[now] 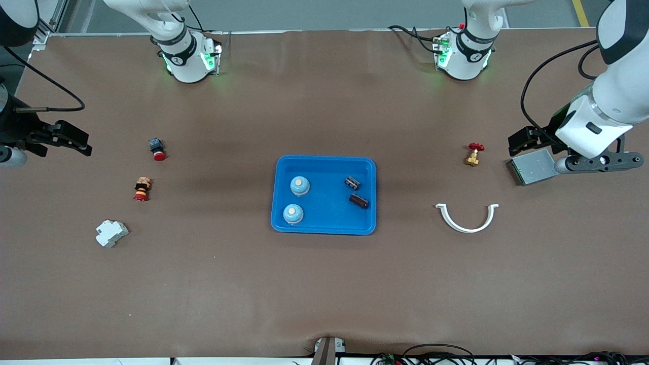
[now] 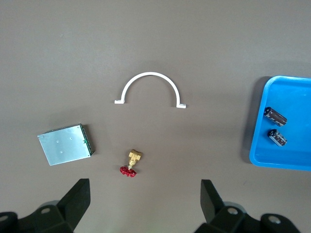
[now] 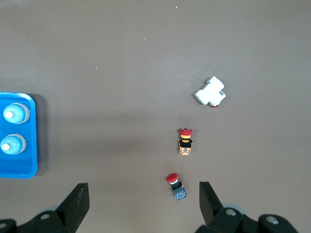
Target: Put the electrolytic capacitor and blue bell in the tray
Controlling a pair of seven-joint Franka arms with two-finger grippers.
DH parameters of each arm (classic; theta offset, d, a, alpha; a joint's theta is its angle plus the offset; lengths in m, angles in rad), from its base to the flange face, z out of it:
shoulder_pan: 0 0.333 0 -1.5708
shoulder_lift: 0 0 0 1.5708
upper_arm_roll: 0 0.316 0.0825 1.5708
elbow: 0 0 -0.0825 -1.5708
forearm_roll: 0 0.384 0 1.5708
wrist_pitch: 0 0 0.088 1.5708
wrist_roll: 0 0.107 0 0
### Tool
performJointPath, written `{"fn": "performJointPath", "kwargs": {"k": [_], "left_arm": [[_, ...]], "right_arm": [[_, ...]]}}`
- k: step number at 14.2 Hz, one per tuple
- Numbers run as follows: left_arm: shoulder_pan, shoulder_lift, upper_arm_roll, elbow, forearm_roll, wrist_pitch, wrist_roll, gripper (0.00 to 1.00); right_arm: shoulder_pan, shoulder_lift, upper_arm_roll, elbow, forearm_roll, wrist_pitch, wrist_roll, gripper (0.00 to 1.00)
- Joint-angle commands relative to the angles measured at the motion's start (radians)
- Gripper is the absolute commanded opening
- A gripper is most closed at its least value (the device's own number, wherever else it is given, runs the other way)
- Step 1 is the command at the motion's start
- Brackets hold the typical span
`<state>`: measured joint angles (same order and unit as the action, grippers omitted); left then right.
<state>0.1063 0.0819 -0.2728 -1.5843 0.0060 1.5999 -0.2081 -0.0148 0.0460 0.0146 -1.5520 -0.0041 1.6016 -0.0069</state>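
The blue tray (image 1: 327,215) lies mid-table and also shows at the edge of both wrist views (image 2: 291,155) (image 3: 19,167). Two blue bells (image 1: 299,186) (image 1: 293,214) stand in it toward the right arm's end, also seen as bells (image 3: 14,113) (image 3: 12,144). Two dark electrolytic capacitors (image 1: 352,182) (image 1: 358,201) lie in it toward the left arm's end, seen too as capacitors (image 2: 275,116) (image 2: 277,137). My left gripper (image 1: 518,144) (image 2: 144,194) hangs open and empty over the table beside the grey box. My right gripper (image 1: 83,142) (image 3: 143,194) hangs open and empty beside the red push button.
At the left arm's end lie a grey metal box (image 1: 532,167) (image 2: 65,144), a red-handled brass valve (image 1: 473,154) (image 2: 130,164) and a white half-ring clamp (image 1: 467,229) (image 2: 150,74). At the right arm's end are a red push button (image 1: 156,148) (image 3: 176,187), a yellow-banded button (image 1: 142,188) (image 3: 185,141) and a white breaker (image 1: 111,233) (image 3: 210,91).
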Motion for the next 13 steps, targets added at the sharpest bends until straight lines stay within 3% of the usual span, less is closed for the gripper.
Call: {"fn": "performJointPath", "kwargs": {"k": [1,13], "left_arm": [[-0.059,0.004,0.067,0.018,-0.008,-0.023,0.007,1.0],[-0.06,0.01,0.055,0.02,-0.011,-0.023,0.006,1.0]], "right_arm": [[-0.01,-0.012,0.005,-0.005,0.018,0.008,0.013,1.0],[-0.007,-0.011,0.005,-0.005,0.018,0.021,0.013,1.0]]}}
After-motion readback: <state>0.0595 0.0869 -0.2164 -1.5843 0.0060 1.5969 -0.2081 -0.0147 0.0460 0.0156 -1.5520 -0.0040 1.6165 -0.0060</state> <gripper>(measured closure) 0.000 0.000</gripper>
